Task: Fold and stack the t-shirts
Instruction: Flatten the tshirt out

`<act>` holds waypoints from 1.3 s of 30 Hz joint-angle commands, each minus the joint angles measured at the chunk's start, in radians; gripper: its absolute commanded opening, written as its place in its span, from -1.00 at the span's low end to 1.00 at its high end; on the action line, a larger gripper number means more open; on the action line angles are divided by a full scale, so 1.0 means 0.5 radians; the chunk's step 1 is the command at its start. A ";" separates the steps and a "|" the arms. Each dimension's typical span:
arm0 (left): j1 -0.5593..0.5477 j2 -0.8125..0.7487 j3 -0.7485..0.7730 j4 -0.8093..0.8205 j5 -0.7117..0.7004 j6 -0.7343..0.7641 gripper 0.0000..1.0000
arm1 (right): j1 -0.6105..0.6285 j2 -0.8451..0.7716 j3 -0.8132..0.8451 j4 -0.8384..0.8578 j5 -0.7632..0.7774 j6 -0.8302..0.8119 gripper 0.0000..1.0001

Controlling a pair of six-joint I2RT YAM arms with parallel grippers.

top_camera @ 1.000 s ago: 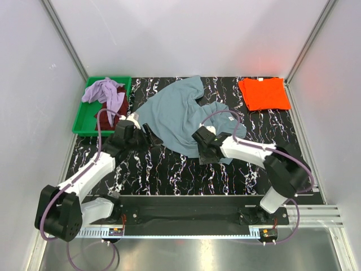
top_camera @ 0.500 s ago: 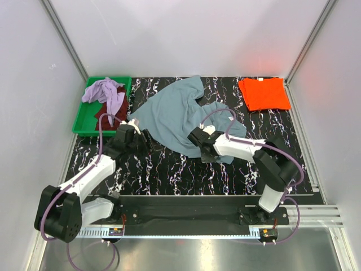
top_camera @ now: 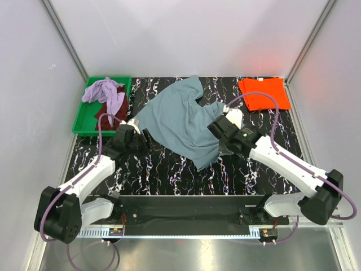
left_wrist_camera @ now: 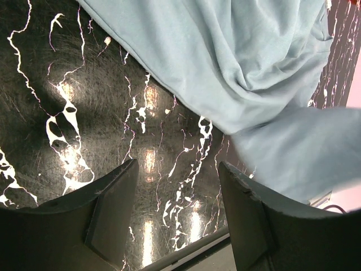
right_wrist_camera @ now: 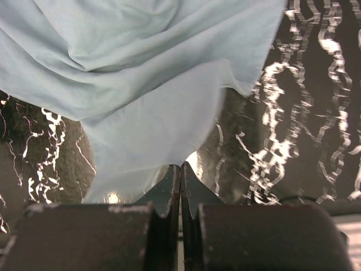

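The blue-grey t-shirt (top_camera: 177, 118) lies crumpled on the black marbled table, mid-centre. My right gripper (top_camera: 220, 137) is shut on an edge of it (right_wrist_camera: 152, 121) and holds that edge lifted off the table. My left gripper (top_camera: 148, 139) is open and empty, low over the table just near and left of the shirt's edge (left_wrist_camera: 225, 62). The orange t-shirt (top_camera: 263, 93) lies folded at the back right. The lavender t-shirt (top_camera: 104, 92) and the maroon one (top_camera: 111, 110) lie bunched in the green tray (top_camera: 83, 120).
The green tray stands at the back left corner of the table. White walls close in the back and both sides. Bare marbled table (top_camera: 169, 175) lies between the shirt and the near rail.
My right gripper has lifted and swung right and back with the shirt's edge, pulling the cloth over itself. My left gripper has hardly moved.
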 commanded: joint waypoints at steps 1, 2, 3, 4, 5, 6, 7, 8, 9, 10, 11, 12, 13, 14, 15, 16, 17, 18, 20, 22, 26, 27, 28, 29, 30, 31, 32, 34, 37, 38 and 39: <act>0.004 -0.034 -0.017 0.089 0.011 0.005 0.28 | 0.004 -0.134 0.162 -0.266 0.167 0.055 -1.00; 0.004 -0.031 -0.017 0.089 0.017 0.008 0.28 | -0.003 -0.167 0.220 -0.300 0.191 0.058 -1.00; 0.004 -0.025 -0.017 0.092 0.029 0.008 0.28 | -0.027 -0.183 0.245 -0.331 0.207 0.055 -1.00; 0.004 -0.015 -0.011 0.092 0.038 0.011 0.28 | -0.036 -0.195 0.260 -0.352 0.234 0.024 -1.00; 0.001 -0.015 -0.005 0.080 0.045 0.020 0.28 | -0.045 -0.226 0.251 -0.343 0.250 0.009 -1.00; 0.004 -0.012 0.004 0.071 0.045 0.020 0.28 | -0.067 -0.235 0.239 -0.325 0.244 -0.013 -1.00; 0.004 -0.012 0.017 0.065 0.048 0.020 0.28 | -0.107 -0.232 0.214 -0.285 0.219 -0.034 -1.00; 0.004 -0.015 0.023 0.050 0.051 0.023 0.28 | -0.119 -0.226 0.153 -0.255 0.192 -0.053 -1.00; 0.004 -0.021 0.026 0.046 0.048 0.023 0.28 | -0.125 -0.217 0.110 -0.160 0.125 -0.071 -1.00; 0.004 -0.034 0.032 0.040 0.042 0.023 0.28 | -0.128 -0.208 0.064 -0.108 0.081 -0.086 -1.00; 0.001 -0.040 0.029 0.031 0.032 0.020 0.28 | -0.128 -0.186 -0.021 -0.046 0.026 -0.105 -1.00; 0.004 -0.046 0.026 0.025 0.029 0.020 0.28 | -0.134 -0.180 -0.065 0.064 -0.068 -0.135 -1.00; 0.004 -0.058 0.023 0.016 0.020 0.017 0.28 | -0.144 -0.168 -0.108 0.110 -0.094 -0.139 -1.00; 0.004 -0.067 0.017 0.010 0.017 0.014 0.28 | -0.147 -0.140 -0.175 0.144 -0.097 -0.136 -1.00; 0.004 -0.074 0.011 0.007 0.014 0.011 0.28 | -0.156 -0.125 -0.203 0.181 -0.088 -0.130 -1.00; 0.004 -0.086 0.004 0.010 0.020 0.008 0.28 | -0.165 -0.109 -0.224 0.191 -0.097 -0.126 -1.00; 0.004 -0.095 -0.029 0.043 0.053 -0.004 0.29 | -0.171 -0.088 -0.261 0.206 -0.121 -0.126 -1.00; 0.004 -0.104 -0.048 0.071 0.081 -0.014 0.29 | -0.171 -0.091 -0.292 0.300 -0.246 -0.169 -1.00; -0.005 -0.114 -0.084 0.178 0.164 -0.038 0.30 | -0.171 -0.124 -0.414 0.451 -0.418 -0.212 -1.00; -0.014 -0.083 -0.085 0.203 0.183 -0.041 0.30 | -0.171 -0.125 -0.467 0.574 -0.554 -0.243 -1.00; -0.038 -0.009 -0.020 0.157 0.134 -0.020 0.30 | -0.193 -0.030 -0.458 0.553 -0.484 -0.277 -1.00; -0.038 0.009 -0.008 0.145 0.124 -0.023 0.30 | -0.226 -0.020 -0.449 0.516 -0.417 -0.268 -1.00; -0.038 0.015 0.019 0.114 0.103 -0.029 0.29 | -0.254 -0.023 -0.439 0.485 -0.380 -0.249 -1.00; -0.035 0.015 0.035 0.096 0.054 -0.041 0.29 | -0.291 -0.035 -0.406 0.446 -0.349 -0.231 -1.00; -0.032 0.018 0.056 0.077 0.026 -0.047 0.29 | -0.349 -0.054 -0.384 0.366 -0.294 -0.206 -1.00; -0.026 0.018 0.117 0.013 -0.007 -0.051 0.29 | -0.383 -0.075 -0.360 0.320 -0.257 -0.194 -1.00; -0.005 0.021 0.154 -0.033 -0.090 -0.054 0.29 | -0.407 -0.139 -0.305 0.271 -0.168 -0.179 -1.00; 0.035 0.021 0.231 -0.125 -0.170 -0.057 0.30 | -0.511 -0.204 -0.243 0.117 -0.097 -0.139 -1.00; 0.136 0.046 0.351 -0.168 -0.234 -0.026 0.32 | -0.616 -0.330 -0.133 -0.058 0.004 -0.102 -1.00; 0.182 0.058 0.424 -0.184 -0.253 -0.011 0.35 | -0.628 -0.394 -0.093 -0.091 0.019 -0.096 -1.00; 0.201 0.098 0.464 -0.205 -0.280 0.004 0.36 | -0.631 -0.422 -0.081 -0.140 0.038 -0.084 -1.00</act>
